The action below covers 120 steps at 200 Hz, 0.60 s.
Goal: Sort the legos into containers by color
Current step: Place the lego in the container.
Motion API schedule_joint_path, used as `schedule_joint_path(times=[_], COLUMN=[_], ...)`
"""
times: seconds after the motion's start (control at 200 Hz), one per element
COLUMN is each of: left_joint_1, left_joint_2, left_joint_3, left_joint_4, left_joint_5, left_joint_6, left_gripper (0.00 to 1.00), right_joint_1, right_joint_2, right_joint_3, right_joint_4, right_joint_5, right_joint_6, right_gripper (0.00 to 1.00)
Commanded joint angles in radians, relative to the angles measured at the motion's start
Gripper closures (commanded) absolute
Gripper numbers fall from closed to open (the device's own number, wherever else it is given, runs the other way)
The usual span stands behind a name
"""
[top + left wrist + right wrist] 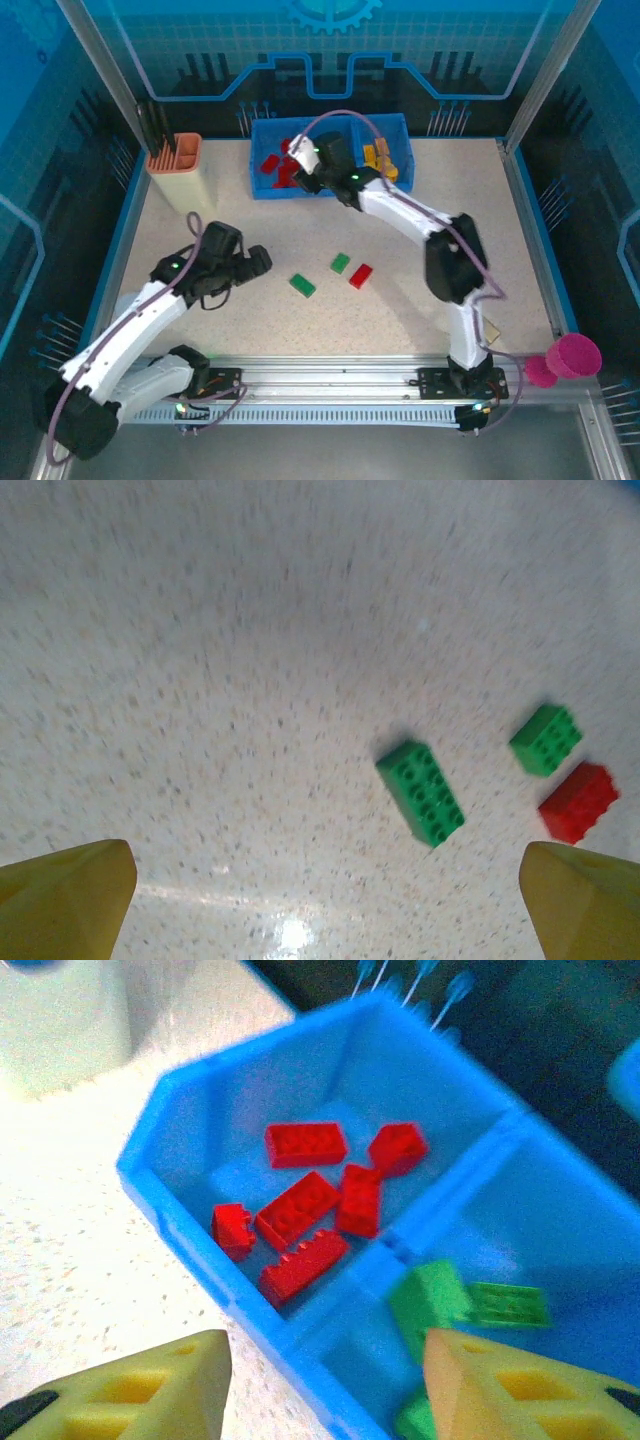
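A: Where are we?
B: Our left gripper [322, 852] hovers over the table [200, 630], jaws wide apart, near a green lego [421, 792]; another green [545, 739] and a red one [579, 801] lie just beyond. Our right gripper [325, 1345], fingers parted and empty, hangs above the red compartment [300, 1080] of the blue bin [165, 1175].
A: Next?
B: Probably the nearest green — we'd lower, straddle it squarely, then close.

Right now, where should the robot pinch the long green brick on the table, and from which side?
Pinch the long green brick across its two long side walls, near the middle, coming straight down from above. It lies flat, studs up, with bare table along both long sides, so fingers should fit. The open left gripper is nearest.
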Motion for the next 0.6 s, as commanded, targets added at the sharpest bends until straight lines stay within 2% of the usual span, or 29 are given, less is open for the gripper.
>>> schedule_joint_path(times=[0.0, 0.105, 0.32, 0.495, 0.595], left_joint_1=[-0.078, -0.15, -0.225, -0.241, -0.248], left_joint_2=[0.079, 0.204, 0.432, 0.529, 0.59], left_joint_3=[-0.003, 0.038, 0.094, 0.093, 0.118], left_joint_4=[0.085, 0.117, 0.195, 0.29, 0.275], left_joint_5=[-0.053, -0.062, -0.015, 0.027, 0.032], left_joint_6=[-0.14, -0.19, -0.31, -0.371, -0.394], left_gripper=[0.01, 0.01, 0.01, 0.05, 0.08], right_joint_1=[-0.021, -0.044, -0.098, -0.151, -0.173], right_joint_2=[-0.206, -0.342, -0.564, -0.668, -0.677], right_joint_3=[-0.174, -0.333, -0.594, -0.702, -0.704], right_joint_4=[0.083, 0.021, -0.052, -0.078, -0.097], right_joint_5=[0.074, 0.104, 0.106, 0.057, 0.035], right_joint_6=[0.081, 0.159, 0.31, 0.369, 0.376], right_gripper=[0.41, 0.37, 0.33, 0.32, 0.32])
